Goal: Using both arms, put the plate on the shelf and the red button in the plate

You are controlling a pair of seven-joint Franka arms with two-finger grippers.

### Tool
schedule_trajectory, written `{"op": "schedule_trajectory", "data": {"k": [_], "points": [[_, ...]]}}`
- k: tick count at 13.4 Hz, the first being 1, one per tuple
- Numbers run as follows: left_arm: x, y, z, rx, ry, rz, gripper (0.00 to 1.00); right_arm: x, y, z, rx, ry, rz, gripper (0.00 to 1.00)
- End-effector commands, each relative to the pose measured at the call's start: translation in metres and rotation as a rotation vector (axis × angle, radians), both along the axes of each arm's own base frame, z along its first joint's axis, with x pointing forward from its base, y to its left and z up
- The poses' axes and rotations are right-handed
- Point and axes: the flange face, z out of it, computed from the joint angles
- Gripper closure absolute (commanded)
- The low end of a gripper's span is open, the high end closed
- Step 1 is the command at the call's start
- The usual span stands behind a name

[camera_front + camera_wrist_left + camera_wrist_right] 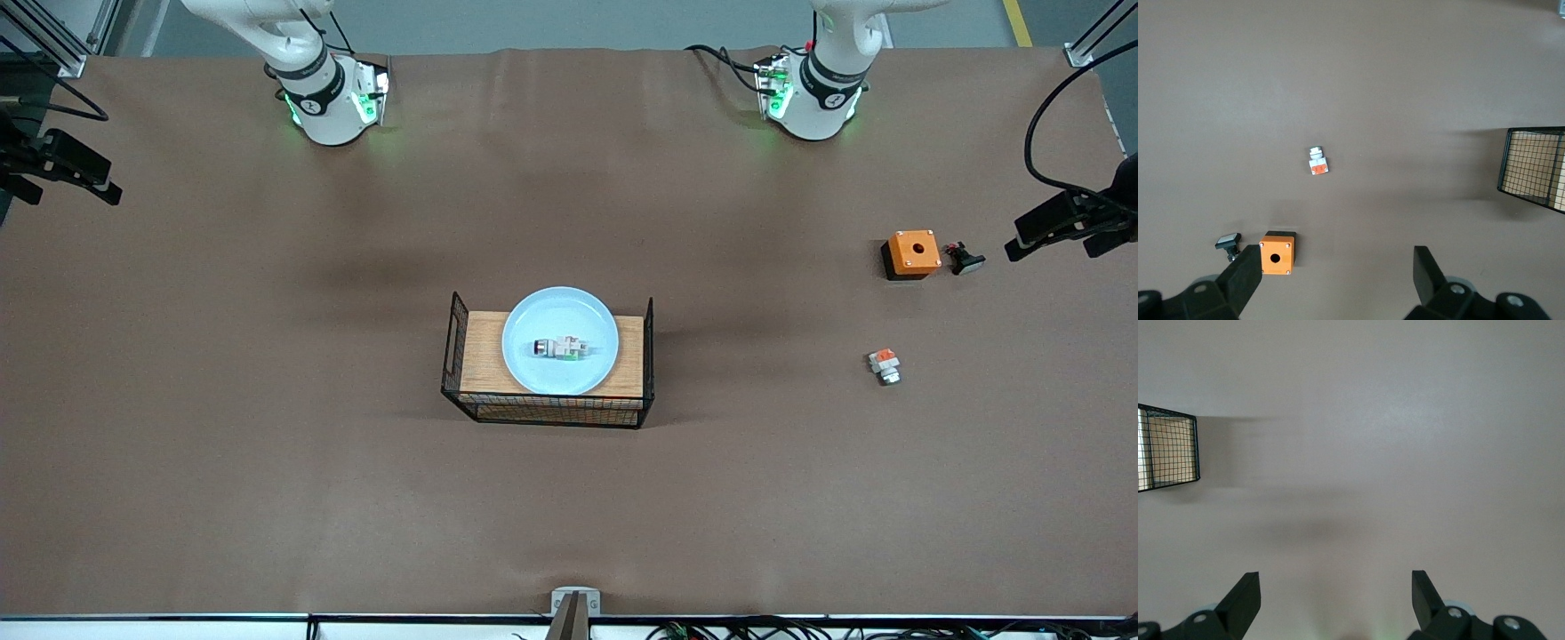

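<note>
Both tools hang wide and empty: your left tool [1337,277] over bare table [267,462] near the orange box [913,252], your right tool [1336,600] over bare table toward its own end. The plate [560,307] sits on the wooden-topped rack [484,356] mid-table, roughly midway between the two arms. The red button [562,348] lies in the plate, long axis running end to end of the table. By my read, nothing's left to grab.
</note>
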Motion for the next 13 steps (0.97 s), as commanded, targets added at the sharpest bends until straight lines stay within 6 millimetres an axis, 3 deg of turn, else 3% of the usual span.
{"op": "schedule_trajectory", "data": {"k": [1, 13], "points": [[-0.019, -0.007, 0.016, 0.023, -0.011, -0.014, 0.00, -0.008, 0.000, 0.002, -0.011, -0.005, 0.013, 0.00], [-0.013, -0.023, 0.019, 0.051, -0.019, -0.058, 0.00, -0.008, 0.001, 0.000, -0.009, 0.004, 0.014, 0.00]]}}
